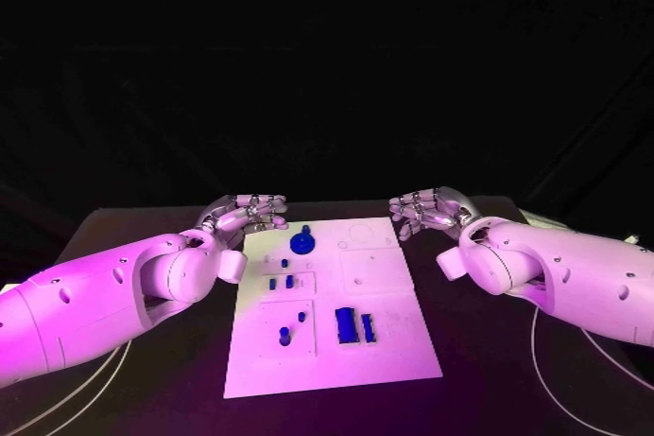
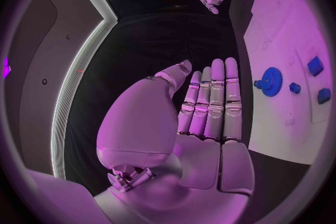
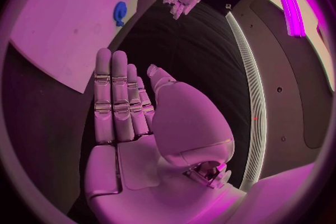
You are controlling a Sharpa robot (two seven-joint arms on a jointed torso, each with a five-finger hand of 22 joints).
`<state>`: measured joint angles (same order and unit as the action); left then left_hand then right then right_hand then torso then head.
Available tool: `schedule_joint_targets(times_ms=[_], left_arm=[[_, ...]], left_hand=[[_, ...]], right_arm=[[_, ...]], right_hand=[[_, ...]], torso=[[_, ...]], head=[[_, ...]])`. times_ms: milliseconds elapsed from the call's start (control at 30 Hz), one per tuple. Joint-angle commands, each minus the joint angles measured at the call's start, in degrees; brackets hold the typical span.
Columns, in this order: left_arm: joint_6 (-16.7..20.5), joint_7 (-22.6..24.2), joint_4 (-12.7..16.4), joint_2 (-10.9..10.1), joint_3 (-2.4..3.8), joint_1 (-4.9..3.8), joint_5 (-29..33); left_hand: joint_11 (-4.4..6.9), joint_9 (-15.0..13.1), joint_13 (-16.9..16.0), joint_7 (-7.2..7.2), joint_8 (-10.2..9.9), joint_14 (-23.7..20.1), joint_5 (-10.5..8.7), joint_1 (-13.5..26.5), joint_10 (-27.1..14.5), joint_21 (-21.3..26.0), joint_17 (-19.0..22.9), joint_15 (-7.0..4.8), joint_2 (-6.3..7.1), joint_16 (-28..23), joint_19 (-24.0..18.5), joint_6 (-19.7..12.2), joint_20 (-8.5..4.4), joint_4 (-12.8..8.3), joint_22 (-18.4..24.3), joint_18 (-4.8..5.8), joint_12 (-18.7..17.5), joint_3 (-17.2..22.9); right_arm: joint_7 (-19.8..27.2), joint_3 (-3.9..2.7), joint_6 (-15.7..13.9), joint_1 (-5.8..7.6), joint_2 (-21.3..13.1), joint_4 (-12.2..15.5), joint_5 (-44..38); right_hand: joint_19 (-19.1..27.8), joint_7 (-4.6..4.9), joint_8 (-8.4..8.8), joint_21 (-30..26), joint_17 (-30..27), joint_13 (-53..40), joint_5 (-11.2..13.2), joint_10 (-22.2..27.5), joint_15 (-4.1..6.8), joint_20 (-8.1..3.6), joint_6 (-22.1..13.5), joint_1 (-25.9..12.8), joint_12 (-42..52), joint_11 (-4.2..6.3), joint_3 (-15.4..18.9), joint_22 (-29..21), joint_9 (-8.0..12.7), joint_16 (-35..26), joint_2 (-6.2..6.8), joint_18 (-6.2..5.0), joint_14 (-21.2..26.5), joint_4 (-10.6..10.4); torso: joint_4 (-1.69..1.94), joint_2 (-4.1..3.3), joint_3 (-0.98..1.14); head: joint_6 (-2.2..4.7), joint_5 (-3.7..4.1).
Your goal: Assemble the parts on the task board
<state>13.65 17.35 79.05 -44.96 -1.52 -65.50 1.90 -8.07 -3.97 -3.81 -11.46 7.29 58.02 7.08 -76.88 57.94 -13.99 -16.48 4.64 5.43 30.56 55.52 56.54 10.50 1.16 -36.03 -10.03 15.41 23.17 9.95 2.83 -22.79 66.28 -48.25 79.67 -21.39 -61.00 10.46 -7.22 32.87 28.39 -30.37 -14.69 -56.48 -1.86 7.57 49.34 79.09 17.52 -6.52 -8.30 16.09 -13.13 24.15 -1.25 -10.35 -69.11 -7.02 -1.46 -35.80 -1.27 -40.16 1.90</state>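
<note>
- Task board (image 1: 388,337) lies flat on the black table (image 1: 505,360), its long axis running from the robot's side toward the far edge, slightly skewed. All places below are relative to the board.
- Left hand (image 1: 246,214) hovers just off the board's far-left corner, above the table. Fingers straight and side by side, palm bare, nothing held. The left wrist view shows the same flat hand (image 2: 203,106) with the board beside it.
- Right hand (image 1: 429,209) hovers just off the board's far-right corner, likewise flat and bare, grasping nothing; the right wrist view agrees (image 3: 129,106).
- Judgement: both hands flank the far end symmetrically and clear of the parts. This looks like a neutral parked pose that leaves the board unobstructed. It would suit a stage with parts waiting to be seated as well as one with all of them seated; the pictures do not settle which.
- Blue gear (image 1: 302,239) sits near the board's far-left corner, closest to the left hand. It is round, with a small nub on its far side.
- Two small blue blocks (image 1: 280,283) sit side by side left of the board's middle, with a tiny blue peg (image 1: 285,262) just beyond them.
- Two blue bars (image 1: 354,324) lie at the board's near centre, long axes parallel to the board's long axis.
- Two small blue pegs (image 1: 290,327) sit in the near-left panel. Whether they stand in holes or lie loose I cannot tell.
</note>
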Motion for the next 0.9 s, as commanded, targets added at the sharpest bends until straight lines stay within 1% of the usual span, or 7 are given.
schedule_joint_targets(times_ms=[33,300,333,467,500,633,900], left_arm=[[2.45,4.49,-2.56,1.83,0.06,0.08,2.13],[5.68,7.43,-7.71,5.66,0.10,0.12,3.92],[3.15,3.79,-7.10,5.29,0.06,0.08,1.97],[4.30,4.15,-6.35,5.08,0.12,0.30,1.81],[5.19,4.43,-5.76,4.92,0.17,0.47,1.68],[8.79,5.57,-3.38,4.26,0.36,1.16,1.17],[21.68,9.66,5.11,1.88,1.05,3.65,-0.66]], left_hand=[[-0.25,0.16,0.22,0.08,-0.10,0.38,-0.11,0.00,-0.06,2.57,2.42,0.65,-0.36,-5.98,-0.24,-0.63,0.60,0.40,3.03,-0.46,-1.45,-0.20],[-1.69,0.21,0.24,-0.40,-1.63,-2.50,-0.06,-0.54,-3.32,8.19,6.91,3.20,-0.69,-16.64,-4.49,-2.36,3.18,0.10,9.15,-0.09,-4.53,-1.54],[1.13,3.97,3.81,3.31,-3.18,-18.96,-2.12,22.88,-19.53,9.70,9.61,0.83,-5.43,-20.46,-19.49,-18.50,-0.94,-1.16,16.96,2.81,-7.64,-7.70],[2.01,3.97,3.81,4.09,-7.29,-23.74,-2.70,29.10,-24.22,13.99,10.64,0.22,-5.43,-22.06,-24.04,-23.07,-2.00,-1.16,19.54,3.34,-8.68,-9.80],[2.31,3.97,3.81,4.53,-7.29,-25.70,-2.95,31.86,-26.14,13.99,10.98,-0.05,-5.43,-22.54,-25.85,-24.99,-2.49,-1.16,20.49,3.66,-9.06,-10.58],[3.12,3.97,3.81,5.49,-7.29,-30.11,-7.08,38.00,-30.48,13.99,11.73,-4.64,-5.43,-23.62,-29.91,-29.30,-3.59,-1.16,22.61,4.42,-9.92,-12.29],[8.07,3.97,3.81,7.24,-7.29,-38.26,-7.08,49.34,-38.51,13.99,16.48,-4.64,-5.43,-25.68,-37.37,-37.25,-5.61,-1.16,26.52,5.65,-15.41,-15.46]], right_arm=[[10.34,-0.25,5.08,0.07,2.07,-4.23,14.20],[12.79,-0.63,6.63,0.08,5.32,-9.78,18.97],[8.69,-0.58,3.33,0.07,5.00,-9.20,13.72],[9.21,-0.68,2.18,-0.21,4.93,-8.29,14.08],[9.61,-0.77,1.29,-0.44,4.88,-7.59,14.36],[11.24,-1.09,-2.31,-1.34,4.67,-4.74,15.48],[16.80,-2.21,-14.60,-4.43,3.96,4.97,19.30]], right_hand=[[0.47,0.18,-0.08,-6.05,-4.55,6.33,0.30,-0.96,-1.55,1.06,1.43,-0.70,-3.73,-0.37,-1.91,-3.90,0.84,-7.01,1.41,0.09,2.19,0.67],[2.52,0.83,2.49,-17.59,-15.52,18.68,0.32,-0.95,-4.67,4.59,2.86,-3.42,-8.92,-2.02,-6.84,-10.89,4.15,-17.60,1.90,-0.22,6.51,4.71],[20.37,-2.52,7.22,-21.86,-18.97,21.69,4.52,16.60,-2.76,0.98,-12.97,-25.85,-11.38,0.44,-2.11,-16.09,6.69,-19.30,1.25,2.92,25.55,7.02],[24.25,-3.37,7.22,-23.56,-20.69,23.48,5.71,20.48,-2.24,0.04,-16.64,-32.06,-12.22,1.17,-1.45,-16.09,7.65,-24.15,1.25,3.32,29.84,7.02],[26.79,-3.87,7.22,-24.22,-21.24,23.96,6.33,22.97,1.86,-0.48,-18.90,-35.30,-12.58,1.55,-0.73,-16.09,8.03,-24.15,1.25,3.89,32.54,7.02],[31.54,-4.77,7.22,-25.41,-22.23,24.86,7.49,27.63,1.86,-1.47,-23.12,-41.35,-13.26,2.24,0.54,-16.09,8.74,-24.15,1.25,4.50,37.63,7.02],[40.16,-6.45,7.22,-27.60,-24.04,30.37,9.60,36.05,1.86,-3.26,-30.81,-52.39,-17.52,6.52,2.80,-16.09,13.13,-24.15,1.25,5.74,46.85,7.02]], torso=[[-0.04,1.17,-0.10],[0.21,1.84,-0.11],[0.15,1.56,-0.13],[0.35,2.03,0.08],[0.50,2.39,0.25],[1.07,3.71,0.86],[1.46,4.62,1.27]], head=[[1.45,-0.37],[2.80,-0.09],[2.05,-0.10],[2.62,-0.37],[3.07,-0.59],[4.67,-1.36],[5.78,-1.90]])
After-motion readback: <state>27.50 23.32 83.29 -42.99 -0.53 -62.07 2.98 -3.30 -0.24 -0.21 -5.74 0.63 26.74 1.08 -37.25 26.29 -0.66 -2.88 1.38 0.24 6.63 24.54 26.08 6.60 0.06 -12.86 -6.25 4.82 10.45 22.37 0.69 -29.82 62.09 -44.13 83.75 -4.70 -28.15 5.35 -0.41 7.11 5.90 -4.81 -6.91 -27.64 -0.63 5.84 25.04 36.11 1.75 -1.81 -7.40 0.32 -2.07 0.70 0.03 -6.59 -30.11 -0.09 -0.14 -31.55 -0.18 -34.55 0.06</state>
